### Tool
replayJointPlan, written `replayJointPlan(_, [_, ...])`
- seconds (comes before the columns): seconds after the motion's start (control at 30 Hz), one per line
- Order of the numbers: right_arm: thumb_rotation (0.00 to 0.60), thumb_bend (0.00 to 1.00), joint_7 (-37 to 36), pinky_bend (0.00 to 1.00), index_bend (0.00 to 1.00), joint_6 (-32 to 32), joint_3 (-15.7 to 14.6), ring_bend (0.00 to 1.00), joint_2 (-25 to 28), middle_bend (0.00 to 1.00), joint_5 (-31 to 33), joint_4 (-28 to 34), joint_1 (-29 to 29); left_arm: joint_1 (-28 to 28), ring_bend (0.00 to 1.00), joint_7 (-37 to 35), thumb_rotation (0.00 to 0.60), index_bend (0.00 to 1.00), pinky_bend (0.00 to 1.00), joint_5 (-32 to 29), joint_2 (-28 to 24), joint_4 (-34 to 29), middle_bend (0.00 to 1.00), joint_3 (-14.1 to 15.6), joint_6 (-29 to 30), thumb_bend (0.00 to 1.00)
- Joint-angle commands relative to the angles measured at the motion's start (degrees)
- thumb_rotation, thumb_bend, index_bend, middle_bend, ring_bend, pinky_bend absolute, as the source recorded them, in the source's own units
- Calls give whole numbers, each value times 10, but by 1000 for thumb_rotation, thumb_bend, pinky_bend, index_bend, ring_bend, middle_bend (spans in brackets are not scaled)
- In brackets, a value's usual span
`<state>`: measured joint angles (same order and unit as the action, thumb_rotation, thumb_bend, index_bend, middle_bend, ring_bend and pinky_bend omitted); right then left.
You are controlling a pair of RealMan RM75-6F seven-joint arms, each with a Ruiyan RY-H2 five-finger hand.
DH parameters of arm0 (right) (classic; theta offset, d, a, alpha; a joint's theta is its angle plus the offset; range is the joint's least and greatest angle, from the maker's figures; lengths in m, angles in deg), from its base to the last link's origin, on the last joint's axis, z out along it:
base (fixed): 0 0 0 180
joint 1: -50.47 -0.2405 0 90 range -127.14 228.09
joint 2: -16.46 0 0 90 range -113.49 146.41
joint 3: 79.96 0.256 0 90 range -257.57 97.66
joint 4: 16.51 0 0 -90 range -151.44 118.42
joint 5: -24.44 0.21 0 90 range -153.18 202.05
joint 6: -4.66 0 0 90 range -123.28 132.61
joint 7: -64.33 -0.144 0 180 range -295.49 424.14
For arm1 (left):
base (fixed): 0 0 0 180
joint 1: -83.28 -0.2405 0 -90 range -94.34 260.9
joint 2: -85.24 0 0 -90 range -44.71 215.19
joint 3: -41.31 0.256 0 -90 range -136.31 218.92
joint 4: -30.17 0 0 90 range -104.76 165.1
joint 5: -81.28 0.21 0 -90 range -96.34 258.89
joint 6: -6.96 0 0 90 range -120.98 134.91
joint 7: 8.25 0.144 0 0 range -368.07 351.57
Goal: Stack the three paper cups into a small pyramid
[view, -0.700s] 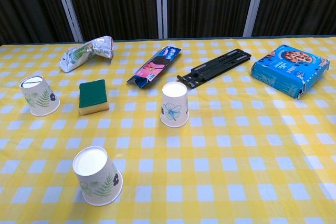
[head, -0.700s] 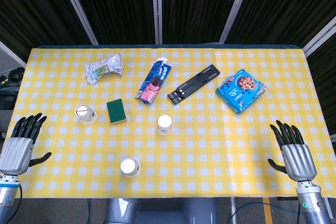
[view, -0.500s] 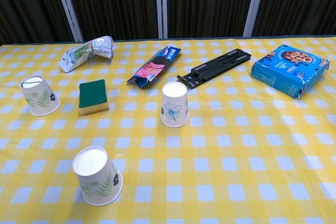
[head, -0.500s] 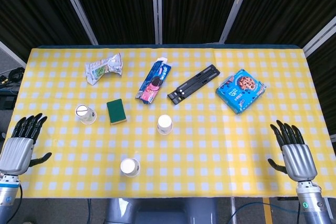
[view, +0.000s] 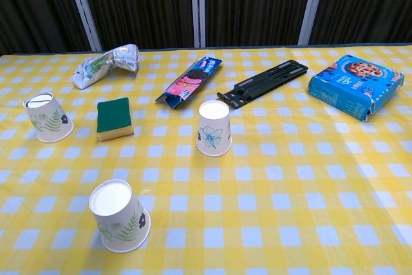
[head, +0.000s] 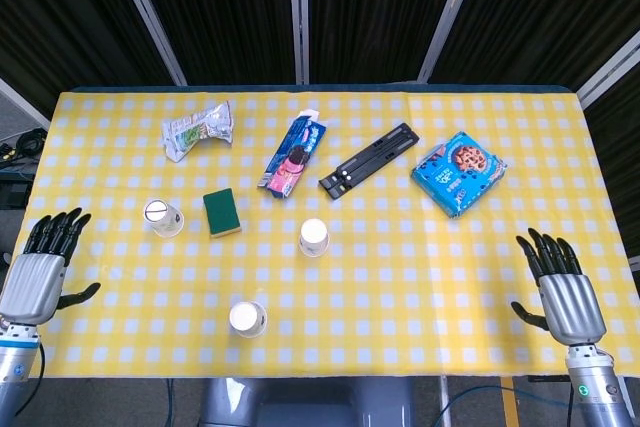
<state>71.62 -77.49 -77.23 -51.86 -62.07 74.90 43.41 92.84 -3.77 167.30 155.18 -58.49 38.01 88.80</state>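
Left hand (head: 38,272) shifted slightly; both hands splayed, empty. 3 cups (view: 214,128) apart, upside-down.

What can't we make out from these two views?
- Left robot hand and right robot hand: absent from chest view, outside its frame.
- Both arms: cut off by the head view's bottom edge.
- Cookie box: print too small to read.
- Nearest paper cup: its mouth faces down, so the inside is hidden.

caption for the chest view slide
Three upside-down paper cups stand apart on a yellow checked tablecloth, unstacked, among snacks.
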Motion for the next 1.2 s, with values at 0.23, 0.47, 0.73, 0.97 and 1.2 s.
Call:
replayJointPlan(0.23, [600,65,-4,0,0,2,-2,0,-1,0,-5,-2,-1,91,0,1,600,56,0,-87,-10,28,0,-55,-147,224])
replayJointPlan(0.47, [600,65,-8,0,0,6,-1,0,-2,0,-2,-5,-3,143,0,6,600,206,0,-147,-11,56,0,-74,-244,275])
replayJointPlan(0.73, [600,65,-10,0,0,10,-1,0,-2,0,-1,-7,-5,190,0,17,600,257,0,-196,-1,79,0,-80,-319,277])
replayJointPlan(0.97, [600,65,-14,0,0,10,0,0,-1,0,0,-8,-5,220,0,32,600,259,0,-228,12,93,0,-80,-358,277])
replayJointPlan(1.2, [600,66,-15,0,0,10,0,0,0,0,2,-8,-5,238,0,54,600,264,0,-260,24,102,0,-71,-379,335])
